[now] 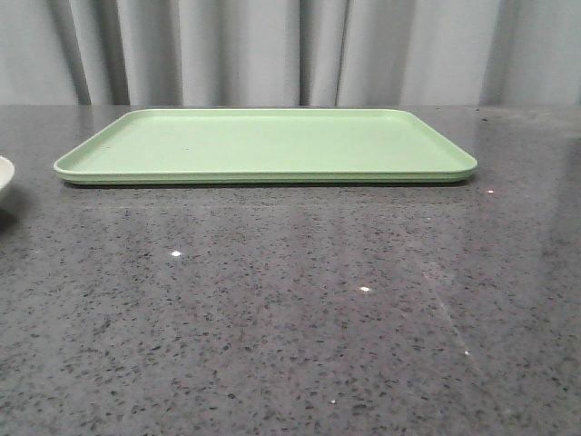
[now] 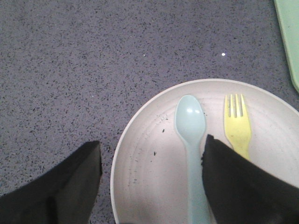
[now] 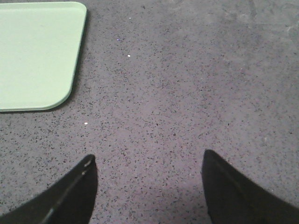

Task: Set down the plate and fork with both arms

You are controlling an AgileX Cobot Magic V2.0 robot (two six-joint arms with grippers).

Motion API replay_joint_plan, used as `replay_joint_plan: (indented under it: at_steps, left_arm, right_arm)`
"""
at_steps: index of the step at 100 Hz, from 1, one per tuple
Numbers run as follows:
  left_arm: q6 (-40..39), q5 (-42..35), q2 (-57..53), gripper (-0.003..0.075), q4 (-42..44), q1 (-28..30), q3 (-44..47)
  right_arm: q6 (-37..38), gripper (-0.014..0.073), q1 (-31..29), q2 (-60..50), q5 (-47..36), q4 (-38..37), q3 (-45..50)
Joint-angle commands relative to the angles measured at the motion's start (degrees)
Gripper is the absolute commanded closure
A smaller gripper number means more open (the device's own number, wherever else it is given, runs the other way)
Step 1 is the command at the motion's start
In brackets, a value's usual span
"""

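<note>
The cream-white plate [image 2: 149,186] lies on the dark speckled table; only a sliver of its rim [image 1: 4,177] shows at the front view's left edge. In it lie the yellow fork [image 2: 237,127] and a pale blue spoon [image 2: 190,135], side by side. My left gripper [image 2: 152,151] is open above the plate, one finger outside the rim over the table, the other over the plate's inside, covering part of the fork's handle. My right gripper [image 3: 148,163] is open and empty over bare table. Neither gripper shows in the front view.
A large rectangular light green tray [image 1: 263,145] lies at the back middle of the table, to the right of the plate. Its corner shows in the right wrist view [image 3: 37,56] and its edge in the left wrist view [image 2: 289,37]. Grey curtains hang behind.
</note>
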Motion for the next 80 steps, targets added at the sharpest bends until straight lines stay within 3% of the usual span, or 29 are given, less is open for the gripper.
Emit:
replay_joint_plan:
  at_steps: [1, 14, 27, 49, 80]
  left_arm:
    - [-0.10, 0.02, 2.56, 0.0260, 0.76, 0.21, -4.52]
    - [-0.09, 3.10, 5.91, 0.0260, 2.53, 0.37, -7.20]
    - [0.55, 3.23, 7.16, 0.0260, 0.69, 4.25, -7.81]
    - [13.18, 3.23, 9.80, 0.0260, -12.53, 13.25, -7.81]
    - [16.62, 5.01, 18.86, 0.0260, -13.75, 15.91, -7.81]
  right_arm:
    - [-0.25, 0.0105, -0.34, 0.69, -4.51, -0.28, -2.15]
    - [-0.25, 0.0105, -0.34, 0.69, -4.51, -0.28, -2.15]
    - [-0.25, 0.0105, -0.34, 0.69, -4.51, -0.28, -2.15]
    - [-0.25, 0.0105, -0.34, 0.69, -4.51, -0.28, -2.15]
    - [-0.25, 0.0105, -0.23, 0.69, -4.50, -0.28, -2.15]
